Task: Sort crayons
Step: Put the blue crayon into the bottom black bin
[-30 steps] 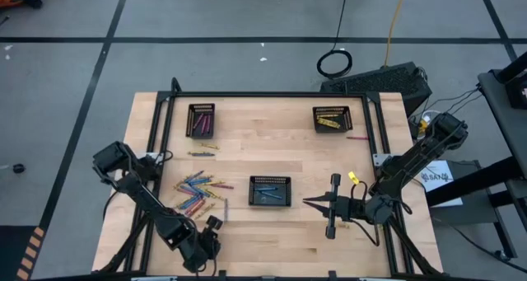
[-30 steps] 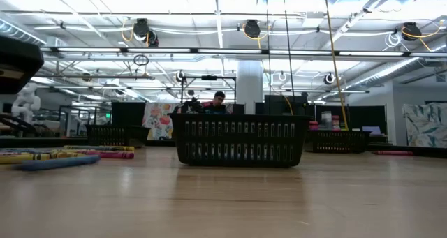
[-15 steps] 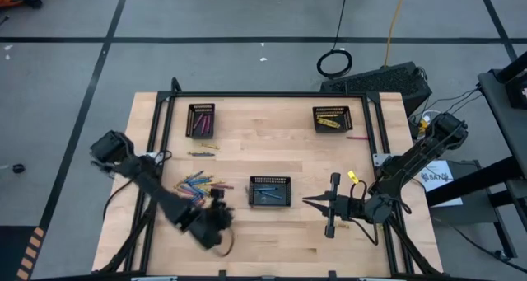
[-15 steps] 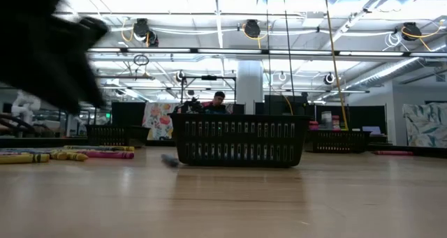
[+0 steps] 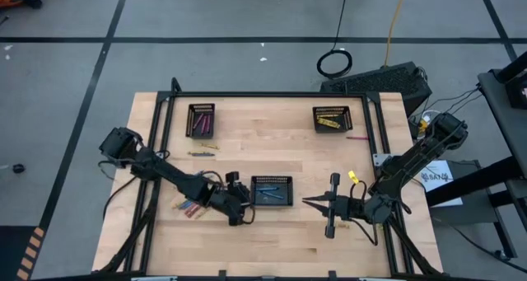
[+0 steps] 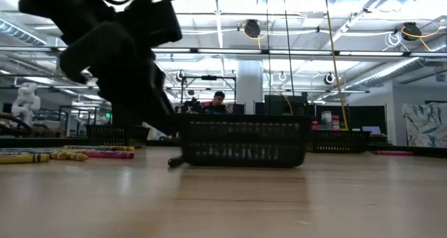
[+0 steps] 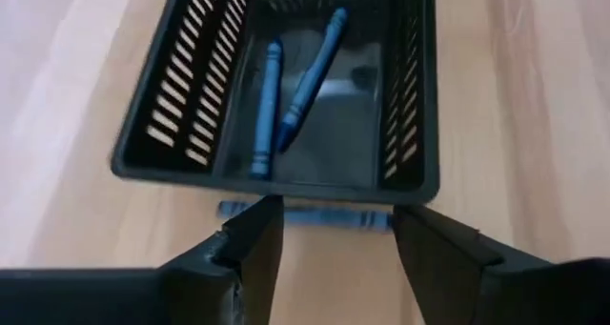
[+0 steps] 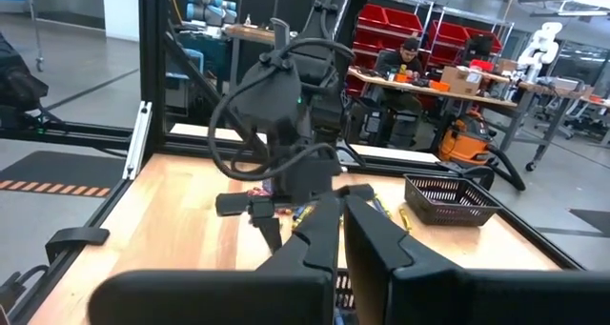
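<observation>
Swung from the crayon pile (image 5: 191,207) to the middle tray (image 7: 413,96), the left gripper (image 7: 334,253) is spread above a blue crayon (image 7: 303,213) lying outside the wall, which should be regripped squarely and lifted over the rim, while the right gripper (image 8: 340,232) waits closed.

Left arm stretched toward table middle, left gripper (image 5: 245,205) low, pointing to 3 o'clock, fingers (image 7: 250,241) apart, holding nothing. Right gripper (image 5: 308,202) resting, fingers together, pointing to 9 o'clock.

Left arm (image 6: 115,53) blurred in low view, hiding middle tray's (image 6: 244,140) left corner; crayon pile (image 5: 191,207) partly covered from above.
</observation>
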Robot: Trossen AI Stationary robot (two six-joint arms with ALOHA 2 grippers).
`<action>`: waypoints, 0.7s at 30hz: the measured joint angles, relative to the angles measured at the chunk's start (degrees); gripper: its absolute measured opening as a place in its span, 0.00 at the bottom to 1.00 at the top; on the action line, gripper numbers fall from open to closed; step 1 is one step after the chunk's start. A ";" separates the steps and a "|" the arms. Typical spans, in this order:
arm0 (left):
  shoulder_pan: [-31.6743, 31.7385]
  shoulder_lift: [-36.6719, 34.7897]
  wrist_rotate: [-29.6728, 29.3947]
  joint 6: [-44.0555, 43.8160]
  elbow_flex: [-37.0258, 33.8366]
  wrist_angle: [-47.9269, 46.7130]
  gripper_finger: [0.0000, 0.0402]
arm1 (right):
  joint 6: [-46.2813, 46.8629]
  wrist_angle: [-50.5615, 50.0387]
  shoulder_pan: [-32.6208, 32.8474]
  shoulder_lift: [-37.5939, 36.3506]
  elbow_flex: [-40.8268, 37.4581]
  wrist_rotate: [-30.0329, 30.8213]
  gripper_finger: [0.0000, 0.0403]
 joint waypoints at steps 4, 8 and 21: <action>0.05 0.55 -0.47 -1.46 -0.04 2.87 0.53 | 0.71 -0.88 0.00 0.00 0.00 -0.02 0.02; 0.54 1.51 -3.49 0.18 -0.08 7.42 0.53 | 0.71 -0.86 0.00 0.00 -0.01 -0.02 0.02; 1.44 3.02 -5.91 -16.48 0.00 2.61 0.53 | 2.18 -1.83 0.00 0.02 -0.02 -0.04 0.02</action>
